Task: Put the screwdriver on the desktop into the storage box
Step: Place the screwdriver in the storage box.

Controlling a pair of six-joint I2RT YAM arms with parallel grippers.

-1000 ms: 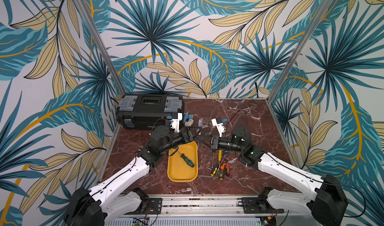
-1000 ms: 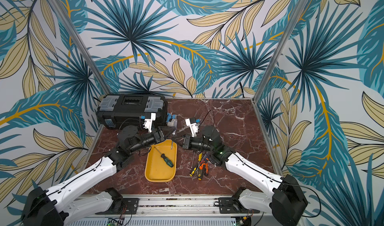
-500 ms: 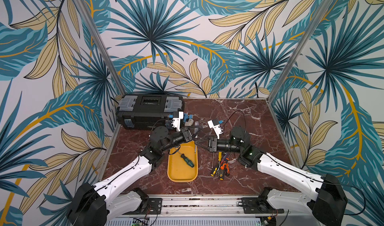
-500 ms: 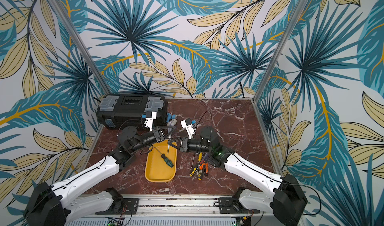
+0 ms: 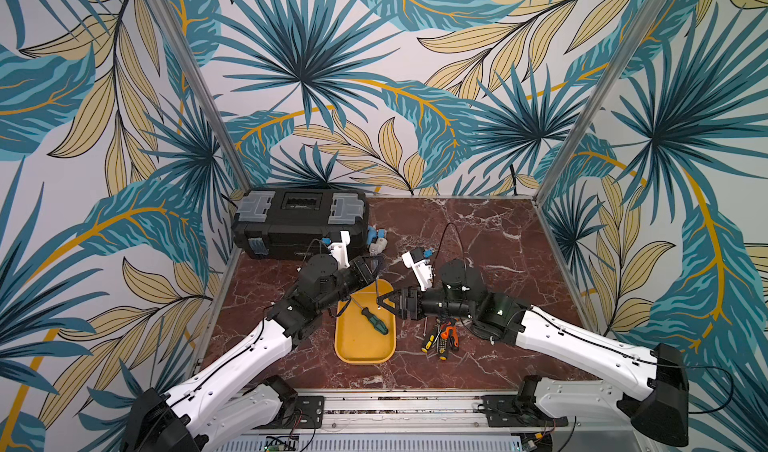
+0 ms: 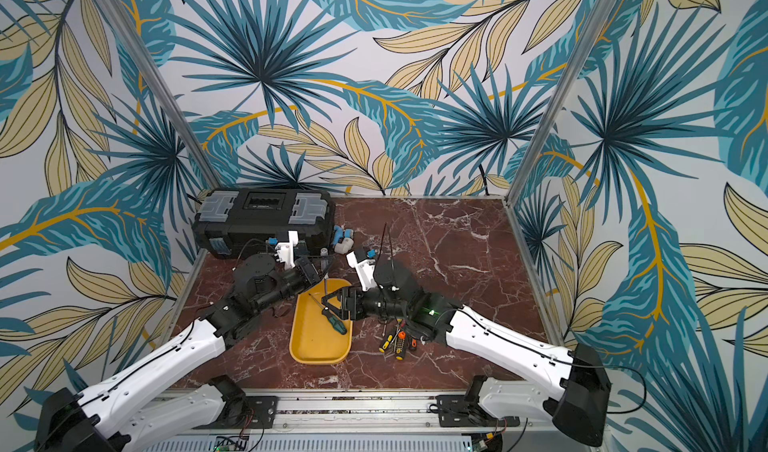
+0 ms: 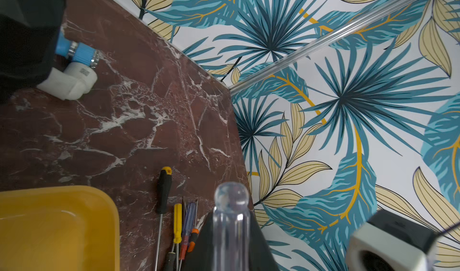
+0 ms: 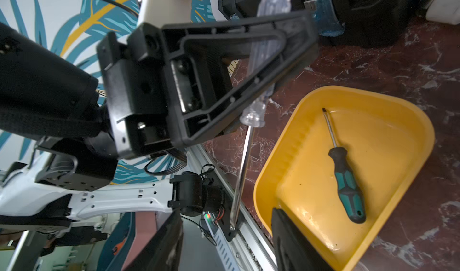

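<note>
the black toolbox [image 5: 299,225] stands behind the storage box [image 5: 361,348] and to its left. it is hard plastic with grey clasps. both top views show it whole; the wrist views catch only dark edges of it. beside it, behind the storage box, lie white and blue pipe fittings [image 7: 72,83]. only the left wrist view makes their ribbed blue collars and metal rings plain.

the left gripper [image 5: 376,268] hangs above the storage box's far end, pinched on the clear-handled screwdriver [image 8: 252,114]. in both top views that tool is little more than a thin upright line. the right wrist view shows its fluted see-through handle behind the left gripper's black webbed frame. its bright steel shaft points down, the tip free of both right fingers [image 8: 291,240].

the storage box is smooth, glossy yellow plastic, shallow, with rounded corners. it rests on the desktop [image 5: 478,238], a red-brown marble pattern with white veins. inside it the green-handled screwdriver [image 5: 374,321] lies flat and aslant. the right wrist view shows its black and teal grip and flat tip.

the right gripper [image 5: 384,302] hovers at the storage box's right rim, jaws spread, holding nothing. right of the storage box loose screwdrivers [image 5: 440,338] lie in a heap, with yellow, black and orange handles. the left wrist view shows a blue one too.
</note>
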